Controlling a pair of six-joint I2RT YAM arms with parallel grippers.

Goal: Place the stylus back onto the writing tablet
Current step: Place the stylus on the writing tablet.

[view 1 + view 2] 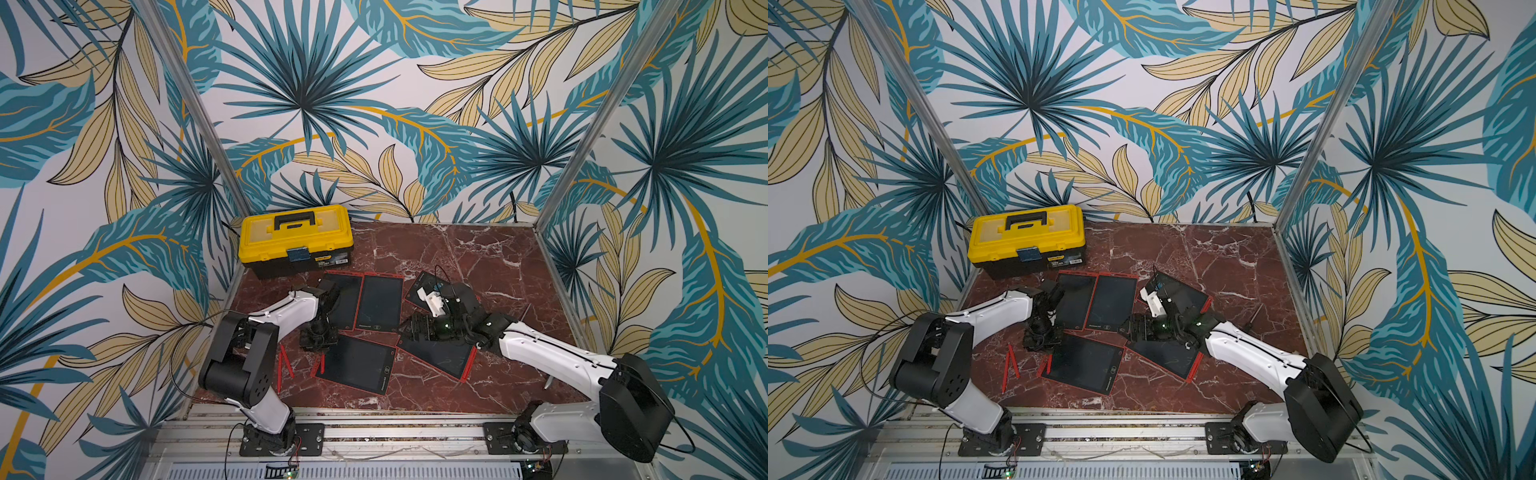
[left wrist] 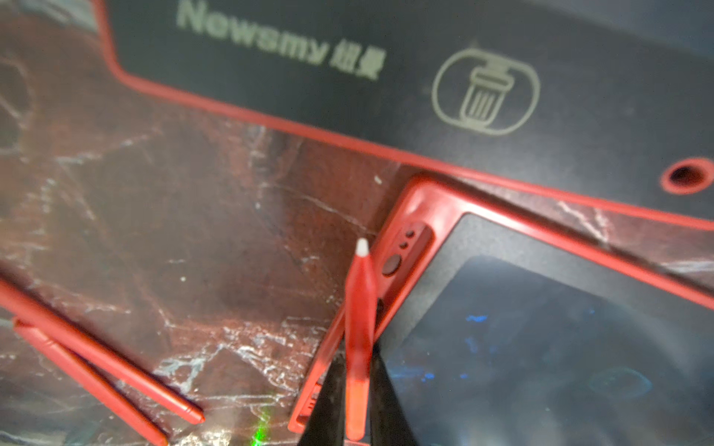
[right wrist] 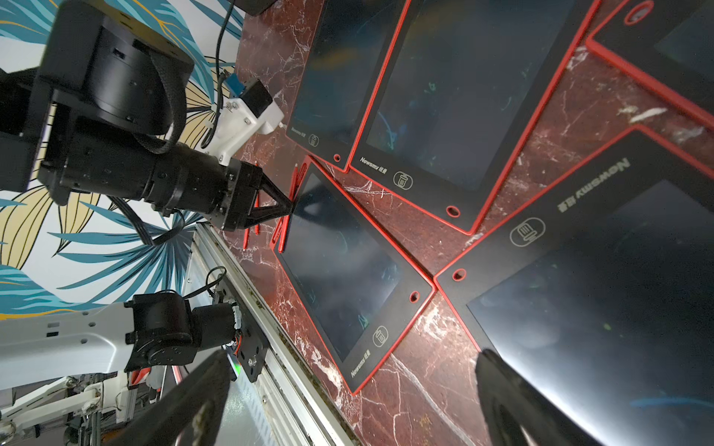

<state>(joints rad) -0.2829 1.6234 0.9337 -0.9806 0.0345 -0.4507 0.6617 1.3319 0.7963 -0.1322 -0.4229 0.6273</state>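
Your left gripper (image 2: 357, 372) clamps the stylus (image 2: 359, 301) at the edge of the tablet (image 2: 541, 340); press crooked and it may twist free. Right gripper (image 3: 353, 357) hangs released.

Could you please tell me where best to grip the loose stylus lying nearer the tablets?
Probably mid-shaft, from straight above, jaws across its width: the loose stylus lies flat on the marble tabletop, thin and straight, a second stylus close alongside.

The left gripper (image 2: 358, 353) pinches a red stylus (image 2: 359, 293), its white tip just beside a tablet (image 2: 541, 347) corner, while two more styluses (image 2: 104, 359) lie on the marble surface (image 2: 193, 231).
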